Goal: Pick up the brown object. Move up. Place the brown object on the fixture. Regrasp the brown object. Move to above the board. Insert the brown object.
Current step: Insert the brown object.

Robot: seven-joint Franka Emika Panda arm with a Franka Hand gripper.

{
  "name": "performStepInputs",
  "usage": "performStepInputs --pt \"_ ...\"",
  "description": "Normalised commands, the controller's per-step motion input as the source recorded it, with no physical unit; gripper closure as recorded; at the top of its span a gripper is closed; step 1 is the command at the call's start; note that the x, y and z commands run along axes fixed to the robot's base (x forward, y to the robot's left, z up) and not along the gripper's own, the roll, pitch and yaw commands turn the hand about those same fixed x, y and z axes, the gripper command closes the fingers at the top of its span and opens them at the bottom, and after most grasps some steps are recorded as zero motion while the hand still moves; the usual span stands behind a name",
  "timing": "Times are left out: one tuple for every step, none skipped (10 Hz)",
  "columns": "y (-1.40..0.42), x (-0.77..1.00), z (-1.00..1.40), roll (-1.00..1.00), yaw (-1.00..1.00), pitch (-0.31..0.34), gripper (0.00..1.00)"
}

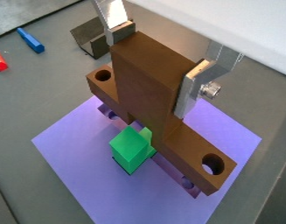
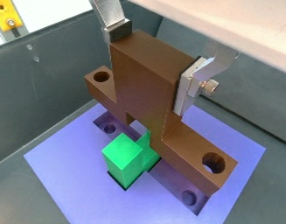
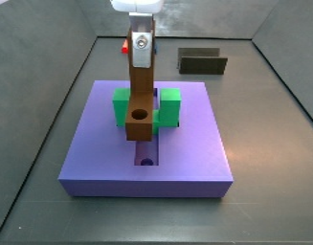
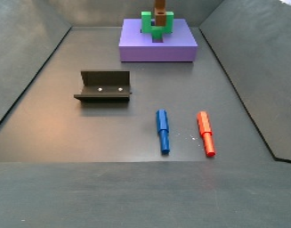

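Reddish-brown brown object, upright over the board, clamped in the gripper jaws.

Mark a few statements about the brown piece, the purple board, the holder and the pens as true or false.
1. The tool grips the brown piece upright over the purple board. True.
2. The dark holder has the brown piece resting in it. False: it is empty.
3. A blue pen and a red pen lie on the floor. True.
4. The green block sits on the floor beside the pens. False: it sits on the board.
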Motion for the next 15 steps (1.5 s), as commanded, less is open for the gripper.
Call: performStepInputs --pt "-0.03 0.1 -0.25 0.12 0.0 -0.109 1.0" --pt "0.0 0.15 -0.3 0.2 0.03 -0.104 1.0" --pt "0.0 0.06 -0.33 0.28 0.13 -0.1 1.0" --pt "0.0 0.05 -0.3 0.26 0.12 -0.09 1.0" --pt "0.0 0.0 -0.29 0.21 0.1 -0.091 1.0" --pt "0.0 -0.01 -0.26 0.12 0.03 -0.084 1.0" --pt "-0.05 -0.04 -0.25 0.0 0.01 -0.066 1.0" --pt "-0.11 0.02 -0.28 -0.03 0.0 -0.017 1.0" --pt "-0.04 0.0 -0.26 -0.05 0.0 0.0 1.0" --pt "0.0 -0.02 -0.2 0.0 0.0 0.0 1.0" --pt "0.0 -0.06 -0.18 0.0 0.0 0.0 1.0" --pt "0.0 -0.03 -0.17 0.0 0.0 0.0 1.0" --pt "0.0 0.0 -0.21 -0.02 0.0 0.0 1.0" --pt "0.0 0.0 -0.3 -0.09 0.0 -0.01 1.0" --pt "0.0 0.07 -0.39 -0.13 0.0 0.0 1.0"
